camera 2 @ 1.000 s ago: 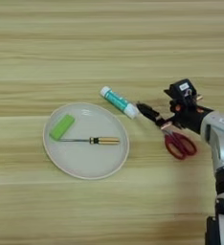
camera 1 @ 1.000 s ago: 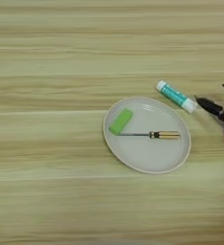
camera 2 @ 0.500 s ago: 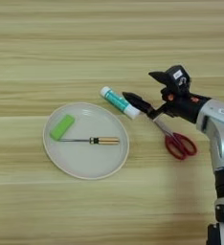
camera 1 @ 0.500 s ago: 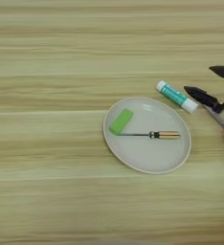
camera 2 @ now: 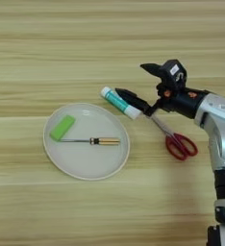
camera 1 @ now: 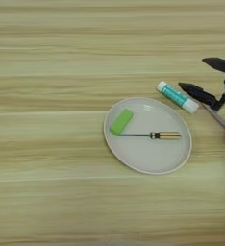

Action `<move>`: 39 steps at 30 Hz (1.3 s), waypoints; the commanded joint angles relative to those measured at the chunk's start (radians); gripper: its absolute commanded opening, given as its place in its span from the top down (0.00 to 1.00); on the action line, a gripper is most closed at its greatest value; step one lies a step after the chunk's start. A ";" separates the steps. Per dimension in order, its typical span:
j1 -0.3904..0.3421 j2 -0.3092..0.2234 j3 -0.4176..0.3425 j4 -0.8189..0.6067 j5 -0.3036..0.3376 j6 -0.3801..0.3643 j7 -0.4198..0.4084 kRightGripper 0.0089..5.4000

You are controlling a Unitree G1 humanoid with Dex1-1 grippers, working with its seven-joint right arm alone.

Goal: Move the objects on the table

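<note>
The right gripper [camera 2: 136, 81] has swung left, fingers spread wide and empty, over the white-and-teal tube [camera 2: 120, 103], label unreadable; scissors [camera 2: 174, 139] lie right, screwdriver [camera 2: 91, 141] in the plate [camera 2: 78, 168] left

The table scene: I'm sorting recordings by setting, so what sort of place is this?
Probably a robot test bench rather than a home. A bare wooden table holds unrelated small things: a plate with a screwdriver and a green block, scissors, a tube, with the open gripper above.
</note>
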 commanded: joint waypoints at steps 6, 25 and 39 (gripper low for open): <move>-0.038 -0.043 0.037 -0.064 0.008 -0.029 0.063 0.00; -0.006 -0.068 0.146 -0.044 -0.010 -0.109 0.292 0.00; 0.007 -0.065 0.237 -0.003 -0.112 -0.183 0.326 0.00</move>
